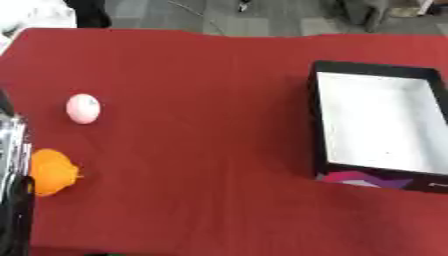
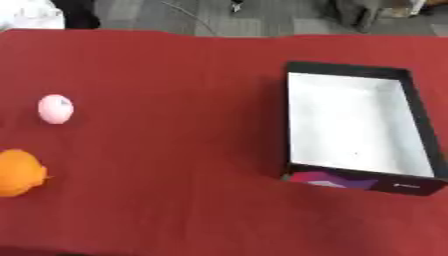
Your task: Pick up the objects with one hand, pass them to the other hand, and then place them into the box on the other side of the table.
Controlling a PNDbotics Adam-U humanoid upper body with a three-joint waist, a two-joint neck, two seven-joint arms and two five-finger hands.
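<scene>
**Two objects on the left, box on the right**

I see the orange object (image 2: pixel 19 172) lying on the red surface (image 2: pixel 175 150) near its left edge, with a small nub on its right side. Just beyond it, apart from it, sits a pale pink egg-shaped object (image 2: pixel 55 108). Well across the surface to the right stands the box (image 2: pixel 418 120), black-walled with a white floor, open at the top, its near wall showing a purple and white print.

At the left edge of my left eye view I see a black and silver part of my left arm (image 1: pixel 12 165), just beside the orange object; I cannot tell how that hand's fingers stand. My right hand shows in neither view.
</scene>
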